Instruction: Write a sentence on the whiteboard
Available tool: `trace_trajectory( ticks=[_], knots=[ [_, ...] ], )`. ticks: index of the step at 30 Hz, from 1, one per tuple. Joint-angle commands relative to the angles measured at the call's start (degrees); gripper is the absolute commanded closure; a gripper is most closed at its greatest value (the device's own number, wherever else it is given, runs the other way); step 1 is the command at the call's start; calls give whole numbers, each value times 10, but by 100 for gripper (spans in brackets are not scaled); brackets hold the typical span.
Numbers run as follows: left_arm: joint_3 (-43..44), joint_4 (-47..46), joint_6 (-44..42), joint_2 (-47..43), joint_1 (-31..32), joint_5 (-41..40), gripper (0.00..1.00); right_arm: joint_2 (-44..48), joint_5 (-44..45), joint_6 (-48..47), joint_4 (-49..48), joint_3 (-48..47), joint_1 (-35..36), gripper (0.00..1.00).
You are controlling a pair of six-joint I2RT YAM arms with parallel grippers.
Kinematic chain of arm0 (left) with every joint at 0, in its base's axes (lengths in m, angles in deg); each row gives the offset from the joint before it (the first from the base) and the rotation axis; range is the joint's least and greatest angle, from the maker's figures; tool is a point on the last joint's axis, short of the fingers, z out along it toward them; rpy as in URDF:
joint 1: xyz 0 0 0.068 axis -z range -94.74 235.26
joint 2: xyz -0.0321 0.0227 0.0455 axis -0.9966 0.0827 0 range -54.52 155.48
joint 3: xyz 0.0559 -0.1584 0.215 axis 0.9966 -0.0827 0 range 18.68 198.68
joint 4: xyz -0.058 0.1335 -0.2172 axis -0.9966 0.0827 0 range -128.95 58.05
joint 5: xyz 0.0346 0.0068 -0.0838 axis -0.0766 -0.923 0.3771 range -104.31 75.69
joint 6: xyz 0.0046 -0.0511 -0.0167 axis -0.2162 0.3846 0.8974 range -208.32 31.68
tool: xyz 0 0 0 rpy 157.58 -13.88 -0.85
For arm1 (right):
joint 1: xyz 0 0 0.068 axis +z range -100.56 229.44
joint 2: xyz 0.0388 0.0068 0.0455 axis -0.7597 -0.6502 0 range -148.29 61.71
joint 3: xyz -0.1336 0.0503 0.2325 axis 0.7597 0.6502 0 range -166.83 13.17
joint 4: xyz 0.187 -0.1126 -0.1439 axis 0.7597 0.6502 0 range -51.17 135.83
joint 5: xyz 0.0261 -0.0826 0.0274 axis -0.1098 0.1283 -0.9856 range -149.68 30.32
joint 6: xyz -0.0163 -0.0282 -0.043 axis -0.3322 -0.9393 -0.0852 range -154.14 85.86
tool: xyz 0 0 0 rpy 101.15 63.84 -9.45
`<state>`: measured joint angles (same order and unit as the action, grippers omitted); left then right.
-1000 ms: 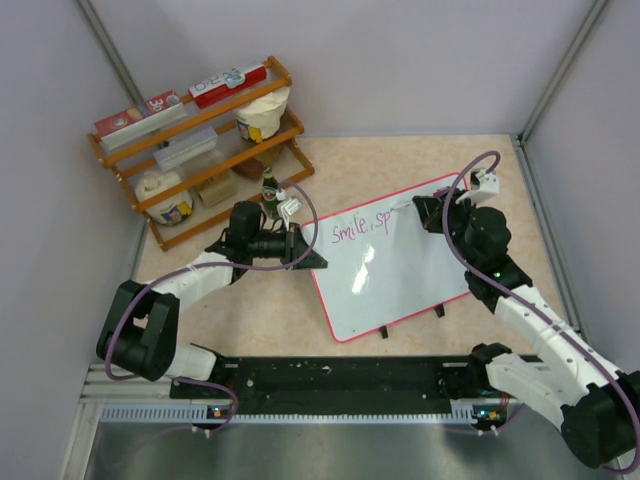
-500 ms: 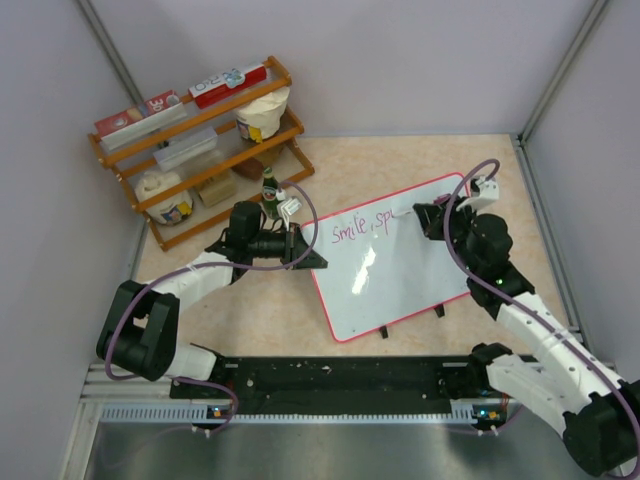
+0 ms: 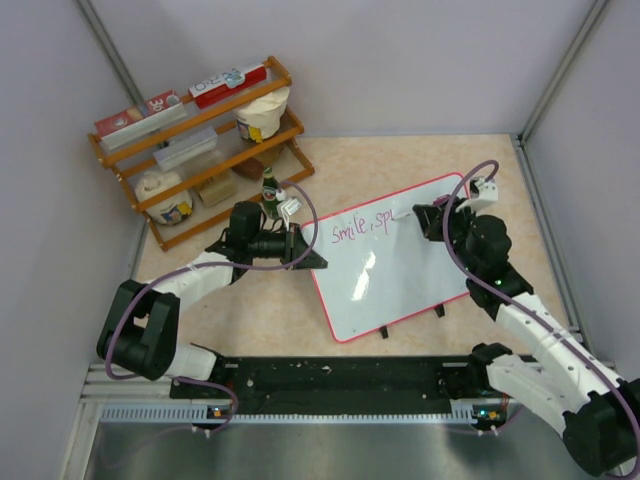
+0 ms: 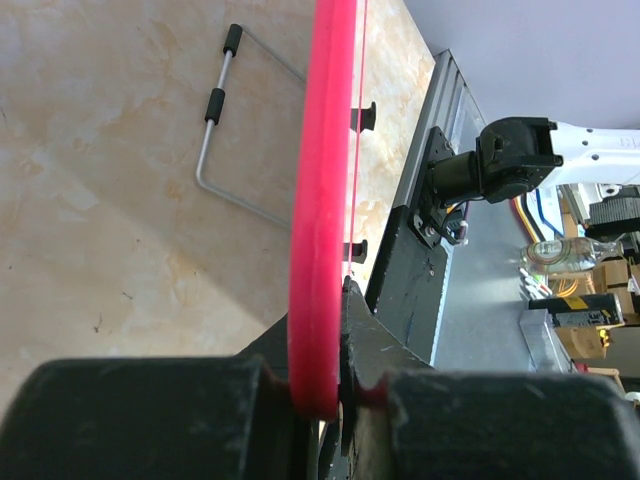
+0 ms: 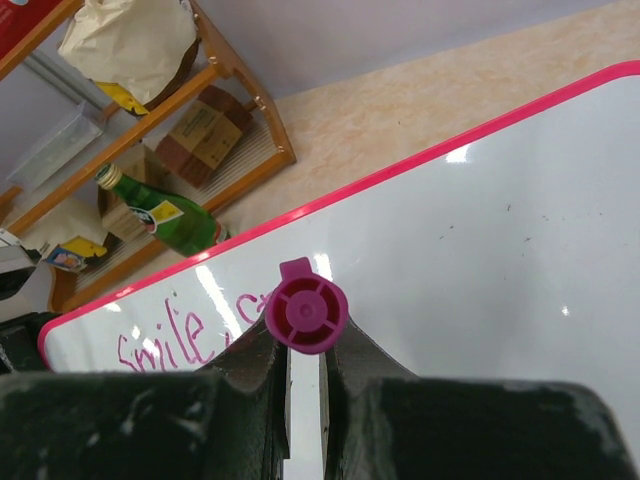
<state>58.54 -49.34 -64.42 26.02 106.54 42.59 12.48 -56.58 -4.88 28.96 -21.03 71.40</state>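
Nearest the arm bases, the pale marbled table [image 3: 270, 310] carried the large glossy white whiteboard [image 3: 400, 270] with its thin red-pink frame. The board stood propped on small black feet right of centre, turned at an angle between the two arms. Its near and middle stretches showed no writing, only glare. At the board's left edge the left gripper [image 3: 300, 247] was clamped on the frame, and the left wrist view showed the pink rim pinched between its two black pads. Farther back, over the far part of the board, the right gripper [image 3: 425, 215] was closed around a marker [image 5: 306, 313] with a round magenta end. It sat just right of where the writing stopped. Whether the tip touched the surface could not be told, since the fingers hid it. Along the far edge ran the sentence [image 3: 360, 228] in thin pink-magenta cursive: "Smile," and then the start of a second word, readable as "sp" with a stroke trailing toward the marker. Judged from that, the task was only partly done: one word and its comma were finished, the second was under way, and the rest of the line was left to write, with plenty of blank board to its right. Beyond the board's far left corner stood a green glass bottle [image 3: 269, 190] and an orange wooden rack [image 3: 200, 150] holding boxes and bags.
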Motion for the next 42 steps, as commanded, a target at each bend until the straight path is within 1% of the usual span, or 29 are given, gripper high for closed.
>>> trace_trajectory(
  ticks=[1,8,25,42],
  knots=[
    [-34,68,-142,26,27,-81,100,-19,10,4,-3,-24,-7,100],
    [-34,67,-144,27,27,-82,100,-30,22,9,-15,-39,-6,100],
    [-35,66,-145,30,27,-83,100,-38,60,1,-1,-56,-7,100],
    [-36,64,-143,29,27,-83,100,-16,56,-1,6,-22,-7,100]
  ],
)
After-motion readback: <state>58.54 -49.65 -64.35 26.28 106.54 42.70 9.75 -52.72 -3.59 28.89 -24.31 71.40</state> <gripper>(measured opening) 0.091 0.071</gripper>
